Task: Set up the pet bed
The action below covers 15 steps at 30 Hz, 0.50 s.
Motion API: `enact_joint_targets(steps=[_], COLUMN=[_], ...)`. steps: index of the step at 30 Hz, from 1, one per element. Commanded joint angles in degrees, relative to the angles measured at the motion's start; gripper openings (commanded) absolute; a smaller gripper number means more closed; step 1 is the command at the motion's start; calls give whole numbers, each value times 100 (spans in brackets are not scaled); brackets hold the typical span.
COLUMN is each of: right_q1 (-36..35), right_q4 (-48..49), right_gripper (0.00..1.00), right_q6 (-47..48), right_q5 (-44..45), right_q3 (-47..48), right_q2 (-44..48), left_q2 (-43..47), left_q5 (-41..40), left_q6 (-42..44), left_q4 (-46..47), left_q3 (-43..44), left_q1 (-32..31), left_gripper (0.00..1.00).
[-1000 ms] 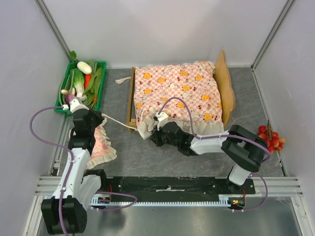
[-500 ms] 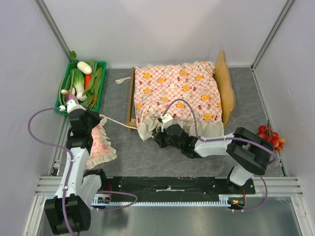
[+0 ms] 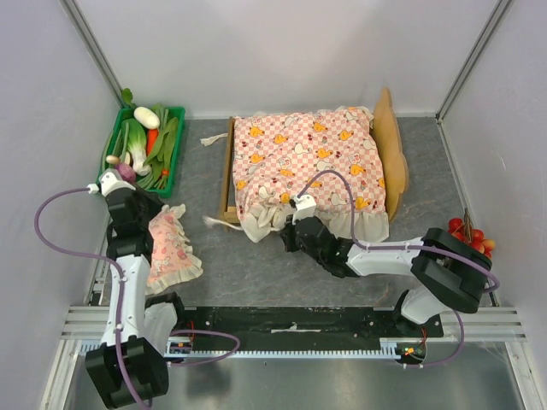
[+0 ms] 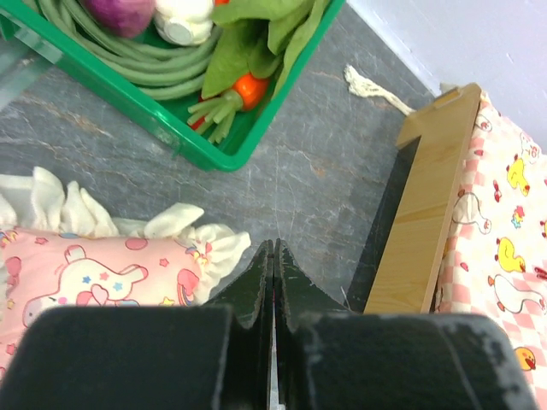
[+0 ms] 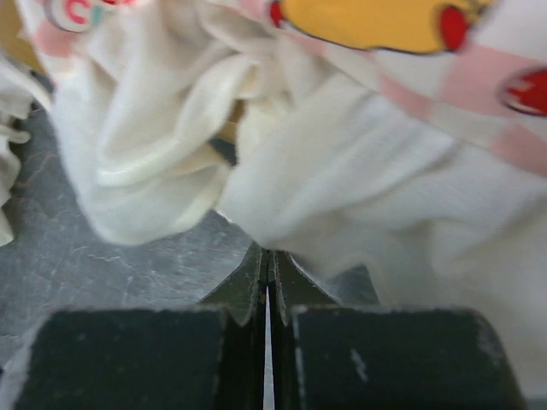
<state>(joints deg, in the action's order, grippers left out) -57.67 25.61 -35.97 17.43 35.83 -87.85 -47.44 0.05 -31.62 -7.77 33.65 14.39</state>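
While mattress [image 3: 308, 158] overhangs near rail of pet bed [image 3: 391, 145], right gripper [image 5: 267, 260], jaws together, holding mattress tie: pull it tight to the right. Left gripper [image 4: 273, 256] likewise closed beside pillow [image 3: 171, 248].

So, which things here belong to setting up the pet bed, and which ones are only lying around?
For the job: pet bed, mattress, pillow.
Lying about: green tray, vegetables, red fruit.
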Motion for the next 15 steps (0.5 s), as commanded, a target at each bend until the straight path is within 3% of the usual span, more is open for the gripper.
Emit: enact_joint_targets(steps=[1,4,9,10,11,13,15], right_q1=[10,10,-7,-25,-51,-113,-122], right_q4=[-258,-530,-293,-215,-162,-91,-56], right_gripper=[0,0,0,0,0,0,0], right_q6=[-253,-236,186,230,265,265,257], right_q5=[797,911,-265,-493,-660,-688,-750], right_q3=[-182,-129,116,195,231,266,284], right_q2=[383,453,190,111,-11,-91,-197], left_q2=[-63,-81,-239,-265,-335,-310,-48], left_q5=[-32,-32,775,1229,1556,2171,1895], left_q6=[270,296,139,60,-28,-125,58], left_q4=[153,144,293,328,355,242,-4], left_q3=[335,335,274,213,169,-6,-139], left_q1=[151,239,257,257,257,-74,-575], left_gripper=[2,2,2,4,15,21,29])
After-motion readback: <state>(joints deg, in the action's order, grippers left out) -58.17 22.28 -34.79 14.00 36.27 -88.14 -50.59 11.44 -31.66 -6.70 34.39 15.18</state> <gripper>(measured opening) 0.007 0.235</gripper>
